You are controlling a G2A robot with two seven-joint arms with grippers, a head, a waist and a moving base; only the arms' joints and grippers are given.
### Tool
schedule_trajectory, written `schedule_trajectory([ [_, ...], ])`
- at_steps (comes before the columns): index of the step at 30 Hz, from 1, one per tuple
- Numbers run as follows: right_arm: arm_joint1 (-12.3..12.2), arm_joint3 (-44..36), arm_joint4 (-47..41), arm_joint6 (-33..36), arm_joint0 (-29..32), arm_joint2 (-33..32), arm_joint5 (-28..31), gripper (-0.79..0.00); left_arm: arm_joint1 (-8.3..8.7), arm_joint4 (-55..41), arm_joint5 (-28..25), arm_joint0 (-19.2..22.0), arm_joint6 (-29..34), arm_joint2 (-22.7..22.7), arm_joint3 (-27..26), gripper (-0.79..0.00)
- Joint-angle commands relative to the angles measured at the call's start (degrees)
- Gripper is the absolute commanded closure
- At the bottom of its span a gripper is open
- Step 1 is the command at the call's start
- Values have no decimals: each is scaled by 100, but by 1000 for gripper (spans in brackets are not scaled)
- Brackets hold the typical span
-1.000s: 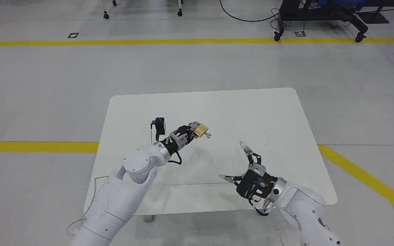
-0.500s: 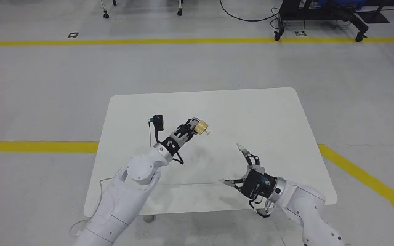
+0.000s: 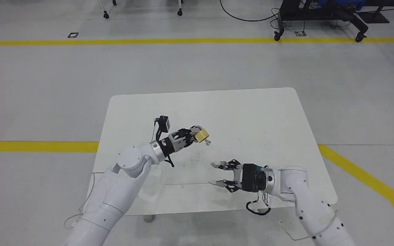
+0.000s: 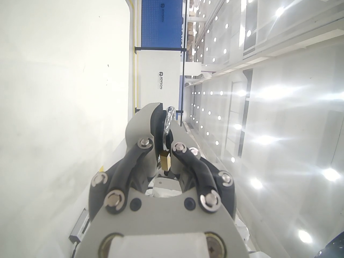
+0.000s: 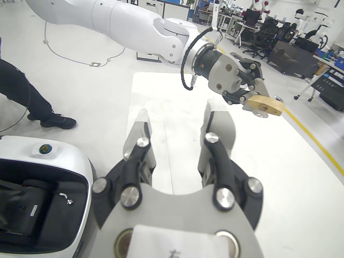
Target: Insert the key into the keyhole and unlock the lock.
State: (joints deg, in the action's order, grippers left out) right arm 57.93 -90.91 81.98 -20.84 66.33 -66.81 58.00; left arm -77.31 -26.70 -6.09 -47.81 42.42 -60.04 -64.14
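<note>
My left gripper [image 3: 196, 134] is shut on a brass padlock [image 3: 201, 133], held above the middle of the white table [image 3: 265, 117]. In the left wrist view the steel shackle [image 4: 168, 120] sits between the fingers, with the brass body [image 4: 165, 161] nearer the palm. The right wrist view shows the padlock [image 5: 268, 104] with a small silver key head [image 5: 260, 113] sticking out of its lower face. My right gripper [image 3: 213, 173] is open and empty, raised over the table's front part, pointing left in front of the padlock and a short way from it. Its own fingers [image 5: 215, 119] frame bare tabletop.
The table's front edge [image 3: 246, 206] lies just behind my right gripper. Yellow floor lines [image 3: 49, 147] run past both sides of the table. A dark wheeled cart [image 3: 320, 15] stands far behind.
My right gripper has swung round from pointing toward the padlock to pointing left in front of it, and has moved left. The left gripper with the padlock has shifted only slightly.
</note>
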Motion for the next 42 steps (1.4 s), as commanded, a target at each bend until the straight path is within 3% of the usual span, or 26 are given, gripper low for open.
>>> schedule_trajectory([
  [1,-70,138,-268,-109,-177,155,0,0,-9,8,3,51,118,32,75,0],
  [13,-310,671,-931,-213,-786,724,0,0,-35,62,177,177,466,123,144,0],
  [36,-173,1275,-1553,334,-1282,963,-97,0,-40,151,426,77,694,180,-132,0],
  [42,-151,1258,-1599,273,-1276,951,0,0,-62,-214,632,33,461,75,-138,0],
])
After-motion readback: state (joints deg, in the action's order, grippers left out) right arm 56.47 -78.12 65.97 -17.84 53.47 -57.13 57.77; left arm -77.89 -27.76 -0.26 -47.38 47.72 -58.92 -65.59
